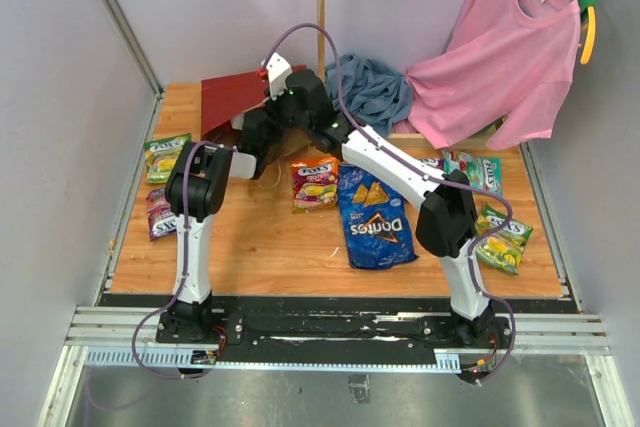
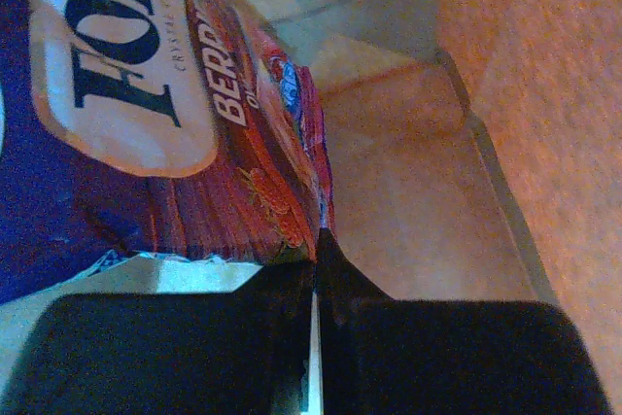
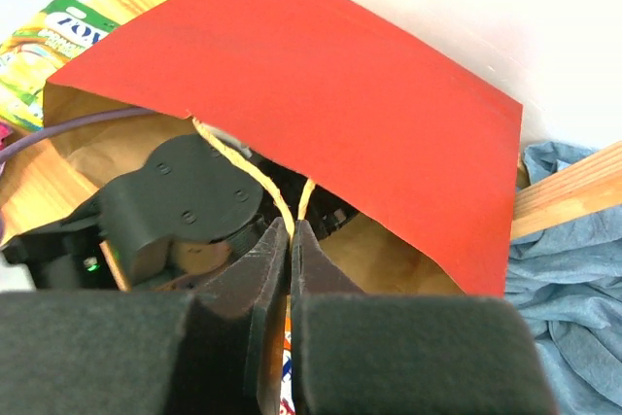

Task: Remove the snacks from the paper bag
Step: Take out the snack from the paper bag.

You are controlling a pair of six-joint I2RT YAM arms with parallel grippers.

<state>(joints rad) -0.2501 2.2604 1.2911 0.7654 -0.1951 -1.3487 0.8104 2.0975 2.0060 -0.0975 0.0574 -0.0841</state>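
Note:
The dark-red paper bag [image 1: 232,97] lies on its side at the back left, with its brown inside [image 3: 428,240] facing my right wrist. My right gripper [image 3: 292,227] is shut on the bag's yellow cord handle [image 3: 238,162] and holds the mouth up. My left arm [image 3: 175,201] reaches inside the bag. There my left gripper [image 2: 318,237] is shut on the edge of a red and blue snack packet [image 2: 194,123]. Out on the table lie the blue Doritos bag [image 1: 375,217], a red-orange packet [image 1: 314,184], green ones [image 1: 166,157] [image 1: 475,169], a purple one [image 1: 160,212] and a yellow-green one [image 1: 503,239].
A pink shirt [image 1: 500,57] hangs on a hanger at the back right, over a wooden frame. A crumpled blue cloth [image 1: 375,87] lies next to the bag. Grey walls close in the table on three sides.

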